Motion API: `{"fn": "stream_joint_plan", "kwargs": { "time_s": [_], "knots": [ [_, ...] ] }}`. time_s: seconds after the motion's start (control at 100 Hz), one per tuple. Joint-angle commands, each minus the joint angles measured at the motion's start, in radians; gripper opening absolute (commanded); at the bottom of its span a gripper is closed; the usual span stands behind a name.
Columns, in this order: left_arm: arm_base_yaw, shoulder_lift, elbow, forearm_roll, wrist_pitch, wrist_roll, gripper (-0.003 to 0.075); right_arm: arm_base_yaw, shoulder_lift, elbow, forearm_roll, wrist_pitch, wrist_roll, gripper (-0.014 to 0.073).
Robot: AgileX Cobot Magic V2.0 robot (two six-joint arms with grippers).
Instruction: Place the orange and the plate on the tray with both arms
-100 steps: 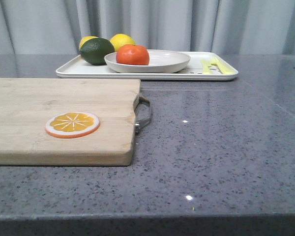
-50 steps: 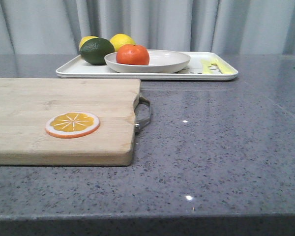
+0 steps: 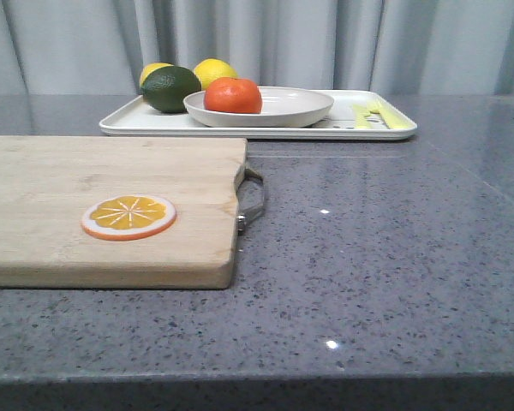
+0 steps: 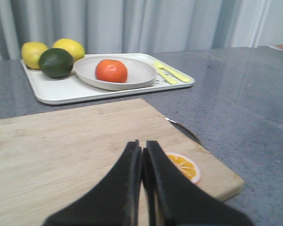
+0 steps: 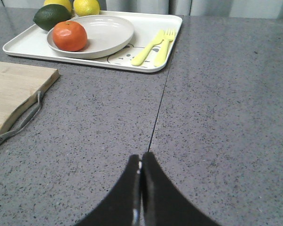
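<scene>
The orange [image 3: 232, 95] sits in the plate [image 3: 283, 109], the plate on the tray [image 3: 137, 121]. Left gripper [image 4: 142, 150] is clenched, empty, over the cutting board [image 4: 61, 141]; right gripper [image 5: 141, 162] is clenched, empty, above the surface [image 5: 217, 117].

Plenty sits out of sight or runs off the edges here.

Front view: the cutting board [image 3: 111, 205] runs off the left edge, the lime [image 3: 170, 89] covers part of one lemon [image 3: 152, 71], and the plate [image 3: 278, 107] rim hides the orange [image 3: 233, 95] base. Right wrist view: both lemons are clipped by the frame edge, and the plate covers much of the bear drawing [image 5: 124, 55] on the tray [image 5: 19, 46].
</scene>
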State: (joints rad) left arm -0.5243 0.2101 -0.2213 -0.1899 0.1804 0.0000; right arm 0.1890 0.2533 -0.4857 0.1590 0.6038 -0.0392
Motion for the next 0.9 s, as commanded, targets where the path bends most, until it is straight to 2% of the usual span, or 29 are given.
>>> {"fn": "stream_joint_plan", "kwargs": {
  "time_s": [0.0,0.28,0.47,0.64,0.89],
  "knots": [
    [0.076,-0.026,-0.003,0.016,-0.093,0.000,-0.0020,0.002,0.008,-0.025,-0.007,-0.068,-0.008,-0.0067],
    [0.348,-0.165,0.087,0.036,-0.105,0.000,-0.0020,0.002,0.008,-0.025,-0.007,-0.068,-0.008,-0.0067],
    [0.479,-0.237,0.157,0.046,-0.123,0.000,-0.0020,0.002,0.008,-0.025,-0.007,-0.068,-0.008,-0.0067],
    [0.546,-0.250,0.233,0.083,-0.248,0.000,-0.0020,0.002,0.008,-0.025,-0.007,-0.069,-0.008,-0.0067],
    [0.586,-0.250,0.231,0.083,-0.213,0.000,-0.0020,0.002,0.008,-0.025,-0.007,-0.071,-0.008,-0.0067]
  ]
}}
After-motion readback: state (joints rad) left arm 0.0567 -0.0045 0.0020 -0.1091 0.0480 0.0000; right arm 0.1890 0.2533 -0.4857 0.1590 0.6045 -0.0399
